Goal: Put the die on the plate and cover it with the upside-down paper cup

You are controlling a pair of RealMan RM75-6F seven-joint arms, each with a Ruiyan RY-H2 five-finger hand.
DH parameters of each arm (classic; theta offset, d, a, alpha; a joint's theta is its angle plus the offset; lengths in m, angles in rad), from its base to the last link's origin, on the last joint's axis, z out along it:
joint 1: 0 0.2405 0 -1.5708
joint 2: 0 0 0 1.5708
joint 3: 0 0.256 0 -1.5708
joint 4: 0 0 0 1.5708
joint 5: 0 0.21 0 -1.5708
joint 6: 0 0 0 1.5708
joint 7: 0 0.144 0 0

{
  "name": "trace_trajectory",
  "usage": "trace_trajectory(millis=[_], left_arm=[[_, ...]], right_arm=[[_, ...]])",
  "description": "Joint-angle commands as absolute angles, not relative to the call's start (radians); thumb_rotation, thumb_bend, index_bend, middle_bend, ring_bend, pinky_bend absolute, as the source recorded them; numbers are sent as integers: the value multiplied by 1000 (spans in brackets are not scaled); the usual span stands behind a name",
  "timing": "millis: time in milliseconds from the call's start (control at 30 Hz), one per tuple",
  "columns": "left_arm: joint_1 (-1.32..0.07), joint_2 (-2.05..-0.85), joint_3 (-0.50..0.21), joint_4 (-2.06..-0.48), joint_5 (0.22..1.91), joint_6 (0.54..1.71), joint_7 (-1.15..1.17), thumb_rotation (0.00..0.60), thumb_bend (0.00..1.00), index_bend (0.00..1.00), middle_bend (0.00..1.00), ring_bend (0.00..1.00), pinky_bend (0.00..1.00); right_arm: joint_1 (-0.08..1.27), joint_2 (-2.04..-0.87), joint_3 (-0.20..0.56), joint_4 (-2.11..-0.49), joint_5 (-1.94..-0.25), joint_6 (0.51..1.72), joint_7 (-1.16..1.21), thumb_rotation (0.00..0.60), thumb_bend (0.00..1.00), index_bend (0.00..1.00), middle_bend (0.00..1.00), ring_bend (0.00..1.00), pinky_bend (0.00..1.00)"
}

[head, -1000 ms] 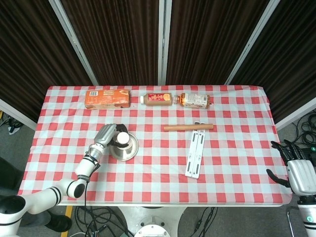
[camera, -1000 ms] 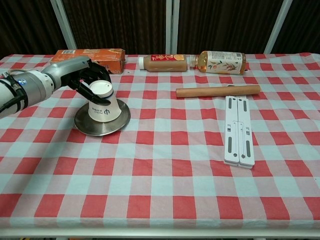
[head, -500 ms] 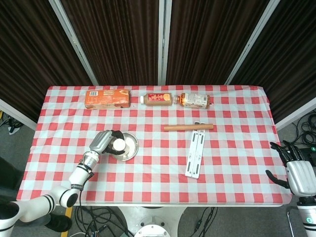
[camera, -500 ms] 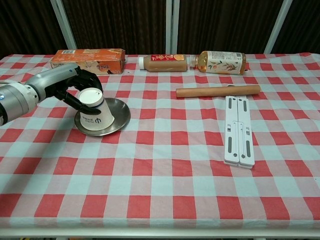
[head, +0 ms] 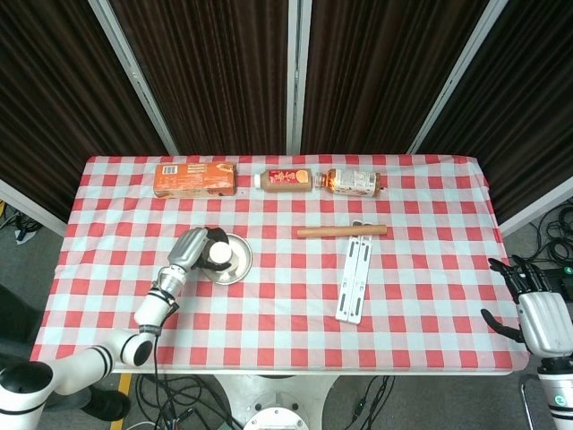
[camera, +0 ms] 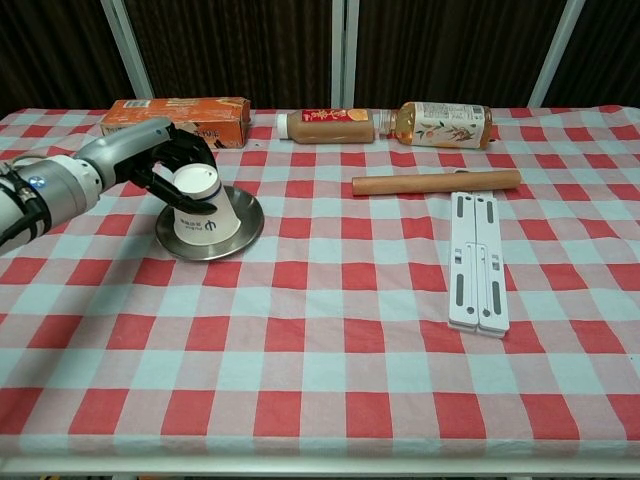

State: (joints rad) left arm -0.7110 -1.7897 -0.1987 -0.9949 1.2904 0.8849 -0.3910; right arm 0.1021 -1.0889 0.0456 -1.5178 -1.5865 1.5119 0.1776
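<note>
The fingers (camera: 176,152) of the left hand (camera: 150,150) curl around the upper part of the upside-down paper cup (camera: 198,207), holding it from its 10 o'clock side; in the head view the same hand (head: 191,246) reaches over the cup (head: 219,253) from the 9 o'clock side. Compared with half a second ago, the cup now stands more squarely on the metal plate (camera: 243,232) rather than leaning out over the plate's 8 o'clock rim, and both cup and plate sit slightly further toward 12 o'clock on the desk (camera: 320,330). The cup's wide mouth faces down onto the plate, though whether it lies fully flat cannot be told.

The die is not visible in either view; it is presumably under the cup, but the pictures do not show it. If so, the covering step looks nearly complete, and what remains is judged to be letting go without tipping the cup or sliding the light plate again.

Further out, an orange carton (camera: 180,115) lies at 12 o'clock of the plate, two bottles (camera: 390,124) lie on their sides along the far edge, and a wooden rod (camera: 436,182) rests just beyond a white folding stand (camera: 476,262) toward 3 o'clock. The right hand (head: 537,309) waits well apart off the desk's 4 o'clock corner, fingers spread and holding nothing.
</note>
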Motion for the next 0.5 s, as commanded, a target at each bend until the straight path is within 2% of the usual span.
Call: trace_trajectory(millis=[33,200,500], left_arm=[[-675,-1761,-166,-1048,1328,934,-396,600,190,488,530,391,324],[-679,-1749,-165,-1072,1334,937,-362,600,190,488,528,391,323],[-748,-1819,-236,-929,1252,842,-342,600,190,488,527,391,322]], right_arm=[[105,-1090,46,-1517,-1586,1508,176,600,129,123,248,82,140],[107,-1091,48,-1517,-1579,1501,177,600,128,123,248,82,140],[107,-1091,49,-1519,-1573,1498,174,600,129,122,248,82,140]])
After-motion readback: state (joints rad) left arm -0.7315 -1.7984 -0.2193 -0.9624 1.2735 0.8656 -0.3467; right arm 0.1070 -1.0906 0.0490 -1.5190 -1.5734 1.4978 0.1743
